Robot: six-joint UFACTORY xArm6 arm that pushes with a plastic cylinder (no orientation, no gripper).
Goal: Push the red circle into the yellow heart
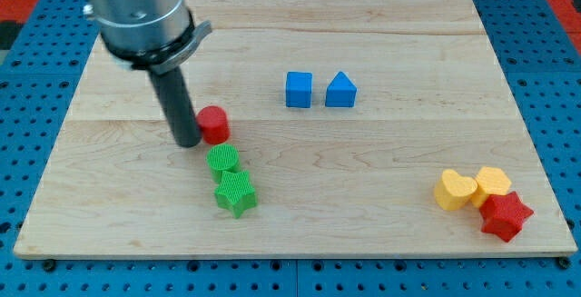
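Observation:
The red circle (214,124) lies on the wooden board left of centre. My tip (188,141) touches its left side. The yellow heart (454,190) lies far off at the view's lower right, with a second yellow block (493,183) against its right side and a red star (505,215) just below that.
A green round block (222,160) and a green star (236,193) sit just below the red circle. A blue cube (299,89) and a blue triangle (340,90) stand side by side at upper centre. The board's edge (290,253) runs along the view's bottom.

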